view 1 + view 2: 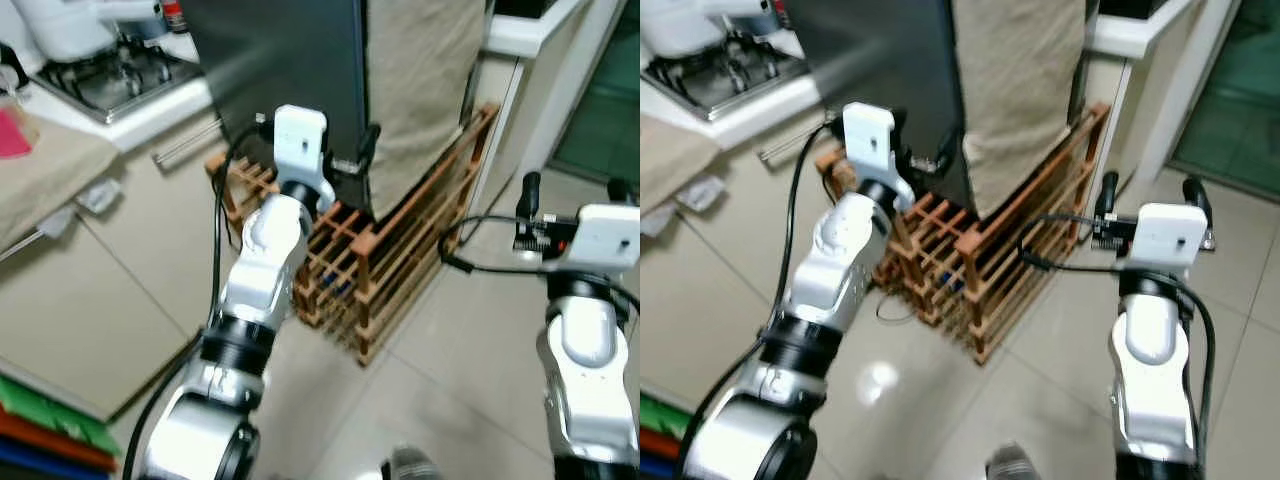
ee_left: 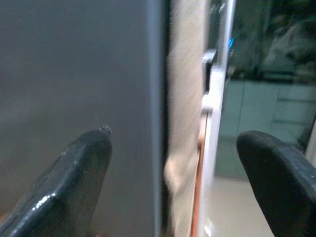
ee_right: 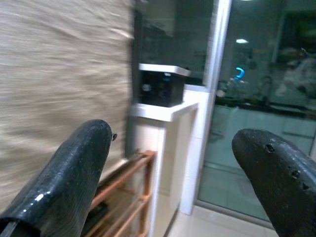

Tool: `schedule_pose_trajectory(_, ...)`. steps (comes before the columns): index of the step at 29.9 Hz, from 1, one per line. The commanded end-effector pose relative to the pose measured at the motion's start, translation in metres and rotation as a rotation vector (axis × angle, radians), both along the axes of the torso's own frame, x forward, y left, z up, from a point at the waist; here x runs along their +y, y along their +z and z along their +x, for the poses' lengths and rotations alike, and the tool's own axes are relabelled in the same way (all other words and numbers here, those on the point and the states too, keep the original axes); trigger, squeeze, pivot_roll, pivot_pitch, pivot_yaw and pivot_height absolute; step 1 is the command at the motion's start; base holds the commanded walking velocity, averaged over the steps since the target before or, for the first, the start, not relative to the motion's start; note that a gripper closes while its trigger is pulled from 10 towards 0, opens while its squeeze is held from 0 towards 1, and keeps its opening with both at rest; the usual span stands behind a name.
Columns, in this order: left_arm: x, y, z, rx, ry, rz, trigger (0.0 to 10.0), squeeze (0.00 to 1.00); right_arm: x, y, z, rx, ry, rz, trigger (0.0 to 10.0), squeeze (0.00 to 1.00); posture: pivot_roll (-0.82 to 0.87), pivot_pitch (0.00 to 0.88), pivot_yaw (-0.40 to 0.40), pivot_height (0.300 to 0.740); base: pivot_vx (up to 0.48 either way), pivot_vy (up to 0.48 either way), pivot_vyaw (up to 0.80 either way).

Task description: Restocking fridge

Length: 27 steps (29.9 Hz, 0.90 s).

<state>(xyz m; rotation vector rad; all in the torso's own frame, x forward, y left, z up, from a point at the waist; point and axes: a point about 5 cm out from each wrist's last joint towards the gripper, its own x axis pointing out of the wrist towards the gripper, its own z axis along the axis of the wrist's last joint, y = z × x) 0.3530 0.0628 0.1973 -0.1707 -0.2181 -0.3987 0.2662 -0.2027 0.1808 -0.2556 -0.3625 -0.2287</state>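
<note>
The fridge (image 1: pixel 280 70) stands ahead with its dark grey door shut. A beige cloth (image 1: pixel 420 80) hangs over its side. It rests on a wooden slatted rack (image 1: pixel 380 260). My left gripper (image 1: pixel 352 158) is raised at the lower corner of the door, close to its edge. In the left wrist view the left gripper (image 2: pixel 173 158) is open, with the door's edge (image 2: pixel 155 98) between the spread fingers. My right gripper (image 1: pixel 575 188) is held up to the right of the rack, over the floor. It is open and holds nothing (image 3: pixel 173 158).
A gas stove (image 1: pixel 110 75) sits on the white counter at the left, above beige cabinet fronts (image 1: pixel 120 280). A white ledge (image 1: pixel 520 30) and a glass door (image 1: pixel 600 90) lie to the right. The tiled floor (image 1: pixel 450 380) lies in front of the rack.
</note>
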Motion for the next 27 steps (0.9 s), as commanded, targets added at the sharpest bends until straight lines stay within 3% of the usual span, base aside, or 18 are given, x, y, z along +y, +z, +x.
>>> schedule_pose_trajectory(1,0.009,-0.026,-0.002,0.117,-0.002,-0.007,10.0,0.0,-0.004,-0.009,0.001,0.061,-0.007,-0.015,10.0,0.0,-0.3,0.061,0.138,0.723,0.0,0.0,-0.74)
schedule_pose_trajectory(4,0.012,-0.054,-0.012,0.193,-0.023,0.112,10.0,0.0,-0.005,-0.024,-0.004,0.12,0.004,0.006,10.0,0.0,-0.29,0.067,0.127,0.723,0.0,0.0,-0.19)
schedule_pose_trajectory(10,0.004,-0.046,-0.01,0.139,-0.049,0.152,10.0,0.0,-0.002,-0.028,-0.007,0.126,-0.005,0.025,10.0,0.0,-0.29,0.071,0.133,0.723,0.0,0.0,0.0)
schedule_pose_trajectory(13,0.004,-0.04,-0.008,0.118,-0.049,0.141,10.0,0.0,-0.001,-0.03,-0.006,0.126,-0.011,0.032,10.0,0.0,-0.28,0.072,0.137,0.723,0.0,0.0,0.0)
schedule_pose_trajectory(15,0.009,-0.033,-0.009,0.098,-0.068,0.058,10.0,0.0,-0.002,-0.029,-0.005,0.115,-0.016,0.042,10.0,0.0,-0.27,0.078,0.145,0.723,0.0,0.0,-0.38)
schedule_pose_trajectory(18,0.01,-0.028,-0.01,0.08,-0.074,0.019,10.0,0.0,-0.003,-0.025,-0.005,0.1,-0.019,0.03,10.0,0.0,-0.28,0.079,0.144,0.723,0.198,0.119,-0.76)
schedule_pose_trajectory(27,0.001,-0.027,-0.008,0.08,-0.018,0.033,10.0,0.0,-0.006,-0.019,-0.007,0.089,-0.01,-0.005,10.0,0.0,-0.3,0.091,0.132,0.723,0.099,0.127,-0.75)
